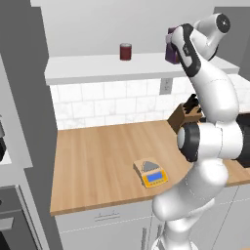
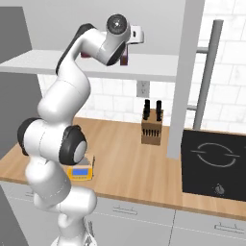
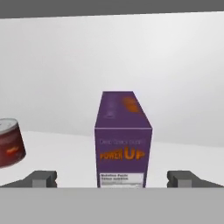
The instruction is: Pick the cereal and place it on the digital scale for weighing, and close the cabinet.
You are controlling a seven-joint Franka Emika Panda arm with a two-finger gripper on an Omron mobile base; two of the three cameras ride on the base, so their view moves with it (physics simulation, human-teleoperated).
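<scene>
The cereal (image 3: 123, 140) is a tall dark purple box standing upright on the white shelf of the cabinet (image 1: 97, 68). In the hand view it faces me head on, centred between my two fingertips (image 3: 41, 178). My gripper (image 3: 113, 178) is open, its jaws spread wider than the box and level with its lower part, not touching it. From the left base view a sliver of the cereal (image 1: 171, 52) shows behind my raised arm. The digital scale (image 1: 152, 173), yellow-orange with a blue display, lies on the wooden counter near its front edge, also seen as the scale (image 2: 80, 172) beside my arm. The cabinet doors stand open.
A short dark red can (image 1: 126, 51) stands on the same shelf, left of the box, the can (image 3: 8, 142) close to my left fingertip. A wooden knife block (image 2: 152, 126) sits at the back of the counter. An open grey door (image 2: 187, 72) hangs right; a black cooktop (image 2: 214, 166) lies beyond.
</scene>
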